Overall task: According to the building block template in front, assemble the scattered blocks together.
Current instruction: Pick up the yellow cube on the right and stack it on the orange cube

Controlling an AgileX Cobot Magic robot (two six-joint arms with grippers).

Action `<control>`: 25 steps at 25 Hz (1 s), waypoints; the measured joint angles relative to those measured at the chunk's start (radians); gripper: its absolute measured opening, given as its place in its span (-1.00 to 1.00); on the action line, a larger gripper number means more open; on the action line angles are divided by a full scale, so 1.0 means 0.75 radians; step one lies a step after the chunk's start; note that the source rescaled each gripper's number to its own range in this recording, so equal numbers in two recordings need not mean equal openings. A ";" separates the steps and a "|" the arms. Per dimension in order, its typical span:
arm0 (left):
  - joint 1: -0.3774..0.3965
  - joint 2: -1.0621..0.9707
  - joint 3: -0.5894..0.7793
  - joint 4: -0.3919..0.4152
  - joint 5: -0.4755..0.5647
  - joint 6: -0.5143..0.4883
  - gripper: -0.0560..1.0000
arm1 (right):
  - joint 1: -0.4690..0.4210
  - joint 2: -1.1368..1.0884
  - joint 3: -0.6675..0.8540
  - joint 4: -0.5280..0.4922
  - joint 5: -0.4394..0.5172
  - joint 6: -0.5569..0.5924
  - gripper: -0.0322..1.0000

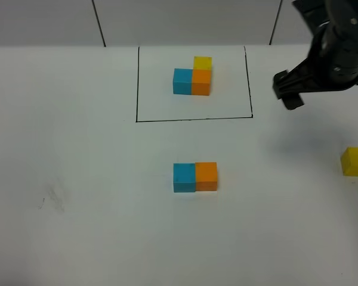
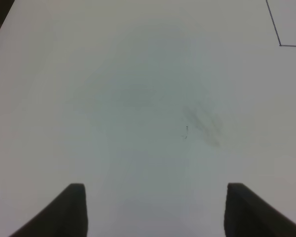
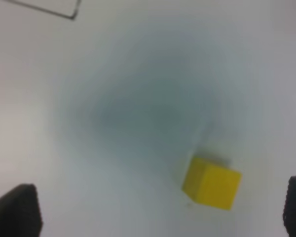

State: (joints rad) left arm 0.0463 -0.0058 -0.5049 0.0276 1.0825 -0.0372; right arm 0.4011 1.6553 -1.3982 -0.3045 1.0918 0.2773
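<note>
The template (image 1: 193,79) is a blue, orange and yellow cube cluster inside a black drawn rectangle at the back middle. A loose blue cube (image 1: 184,177) and a loose orange cube (image 1: 206,176) sit side by side, touching, at the table's middle. The loose yellow cube (image 1: 355,161) lies alone at the far right; it also shows in the right wrist view (image 3: 211,183). My right gripper (image 3: 163,217) is open and empty, raised above the table behind and left of the yellow cube; the right arm (image 1: 334,53) shows at upper right. My left gripper (image 2: 155,210) is open and empty over bare table.
The white table (image 1: 77,179) has a faint grey smudge (image 1: 51,199) at the left, also in the left wrist view (image 2: 202,123). A corner of the drawn frame (image 2: 280,44) shows in the left wrist view and in the right wrist view (image 3: 71,16).
</note>
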 joint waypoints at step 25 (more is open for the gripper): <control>0.000 0.000 0.000 0.000 0.000 -0.002 -0.25 | -0.547 0.172 0.595 0.115 -0.720 -0.050 0.98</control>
State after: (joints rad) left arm 0.0463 -0.0058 -0.5049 0.0276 1.0825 -0.0384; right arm -0.0089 1.7845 -0.9519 -0.2185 0.5518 0.2401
